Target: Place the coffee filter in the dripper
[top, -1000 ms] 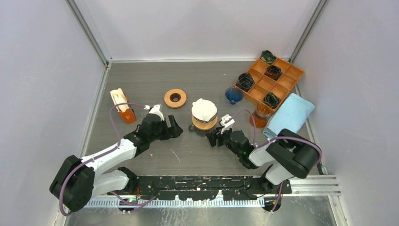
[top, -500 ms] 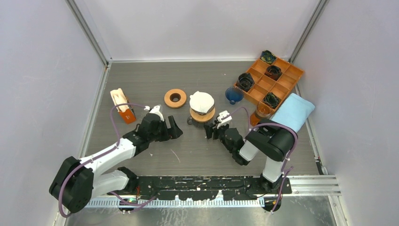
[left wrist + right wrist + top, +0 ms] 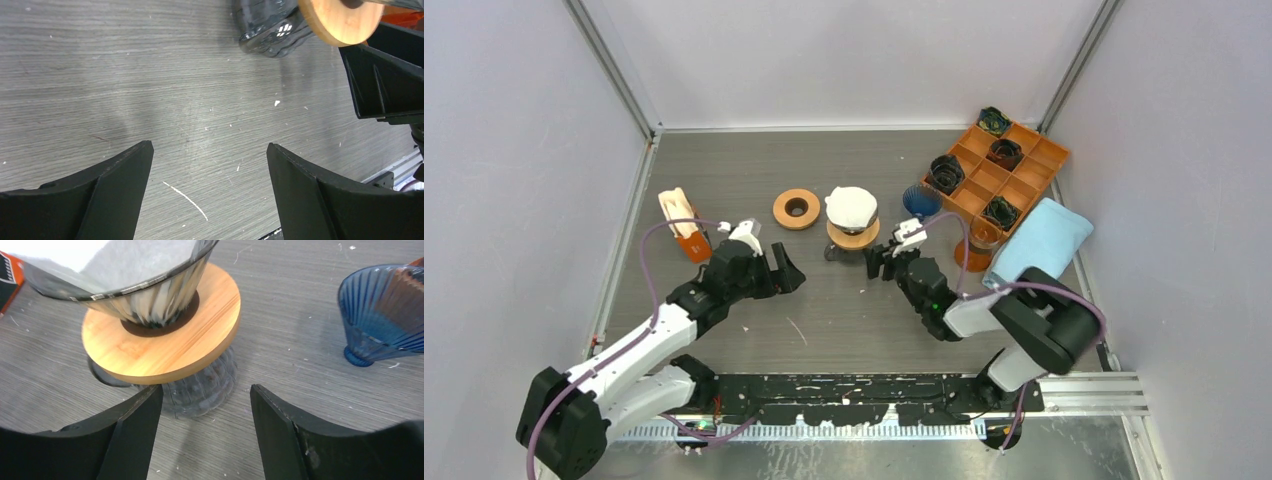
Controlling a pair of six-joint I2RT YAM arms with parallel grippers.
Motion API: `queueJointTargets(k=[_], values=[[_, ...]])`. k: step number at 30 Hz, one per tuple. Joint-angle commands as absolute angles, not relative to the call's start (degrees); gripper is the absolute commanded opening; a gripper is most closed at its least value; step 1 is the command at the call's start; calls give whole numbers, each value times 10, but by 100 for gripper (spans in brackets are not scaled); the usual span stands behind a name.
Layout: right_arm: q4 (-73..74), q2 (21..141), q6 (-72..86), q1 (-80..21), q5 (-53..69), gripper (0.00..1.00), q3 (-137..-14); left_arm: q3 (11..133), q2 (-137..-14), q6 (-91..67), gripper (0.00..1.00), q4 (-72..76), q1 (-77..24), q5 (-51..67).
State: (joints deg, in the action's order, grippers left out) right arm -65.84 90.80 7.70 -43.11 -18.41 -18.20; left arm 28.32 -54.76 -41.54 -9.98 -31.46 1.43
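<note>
The white coffee filter (image 3: 852,205) sits inside the glass dripper (image 3: 150,297), near the middle of the counter (image 3: 724,170). The paper stands up above the rim. The dripper rests on a round wooden plate (image 3: 170,347), and the plate lies on top of a small glass pot (image 3: 202,390).

The right hand (image 3: 882,262) is low, just beside the pot on its near right side. Its two fingers (image 3: 127,435) are spread wide apart and hold nothing. In the right wrist view the pot and plate are straight ahead of the gap, not between the fingers. The filter is higher up than this hand.

The left hand (image 3: 786,270) is on the other side, a bit farther from the dripper. It is open too and holds nothing. Only bare counter shows between its fingers (image 3: 115,175). The pot is up ahead of it, off to one side.

A blue dripper (image 3: 921,201) stands on the counter near the right hand, apart from the pot.
</note>
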Motion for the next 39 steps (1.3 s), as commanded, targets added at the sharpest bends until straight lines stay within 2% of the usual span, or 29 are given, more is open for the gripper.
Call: queueJointTargets(k=[1, 6, 12, 24, 30, 39], values=[[-487, 786, 98, -429, -221, 72, -208, 328, -493, -384, 87, -150, -310, -2], [-230, 656, 132, -412, -245, 75, -261, 355, -444, -365, 87, -208, -309, -24], [-25, 577, 148, -387, -248, 75, -346, 367, -390, -332, 92, -249, -309, -50], [314, 601, 134, -271, -254, 75, -578, 407, -338, -222, 97, -303, -309, -98], [374, 621, 113, -176, -224, 75, -636, 408, -322, -193, 99, -300, -309, -116], [393, 679, 110, -13, -99, 72, -661, 426, -332, -145, 99, -295, -310, -134]])
